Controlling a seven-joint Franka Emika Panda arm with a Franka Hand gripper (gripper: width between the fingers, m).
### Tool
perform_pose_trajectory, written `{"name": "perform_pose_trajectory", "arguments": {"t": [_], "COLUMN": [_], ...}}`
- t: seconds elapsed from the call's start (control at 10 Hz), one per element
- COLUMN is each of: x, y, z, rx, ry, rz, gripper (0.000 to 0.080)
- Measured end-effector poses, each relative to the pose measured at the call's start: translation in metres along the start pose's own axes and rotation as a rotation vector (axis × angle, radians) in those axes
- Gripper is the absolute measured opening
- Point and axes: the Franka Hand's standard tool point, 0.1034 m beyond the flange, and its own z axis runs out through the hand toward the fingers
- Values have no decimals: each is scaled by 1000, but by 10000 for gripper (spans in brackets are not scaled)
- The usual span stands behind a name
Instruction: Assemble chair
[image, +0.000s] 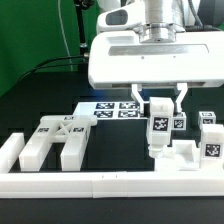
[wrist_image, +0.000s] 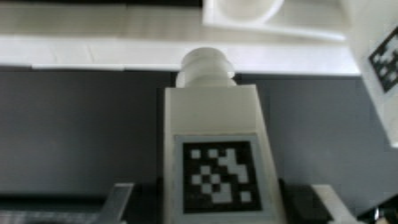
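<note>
My gripper (image: 160, 106) hangs over the exterior view's right half, shut on an upright white square chair leg (image: 157, 125) with a black-and-white tag. The leg's lower end hangs above a white blocky chair piece (image: 172, 156) on the table. In the wrist view the same leg (wrist_image: 215, 130) runs away from the gripper (wrist_image: 222, 205), ending in a round peg (wrist_image: 208, 66), with one finger on each side of it. The X-braced chair panel (image: 50, 135) with two legs lies at the exterior view's left.
The marker board (image: 113, 108) lies behind the gripper. Tagged white chair blocks (image: 208, 140) and a small cube (image: 179, 122) stand at the exterior view's right. A long white border rail (image: 100, 186) runs along the front. Another white piece (wrist_image: 267, 20) lies beyond the peg.
</note>
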Motion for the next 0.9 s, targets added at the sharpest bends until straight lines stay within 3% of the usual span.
{"name": "perform_pose_trajectory", "arguments": {"t": [0.4,0.7,0.9], "x": [-1,-13,-17], "y": [4,-5,-11], "z": [-1,4,6], "rx": [5,48,58], "ry": [0,-16,-39], "rz": [-2,17,19], "gripper": [285,285,285]}}
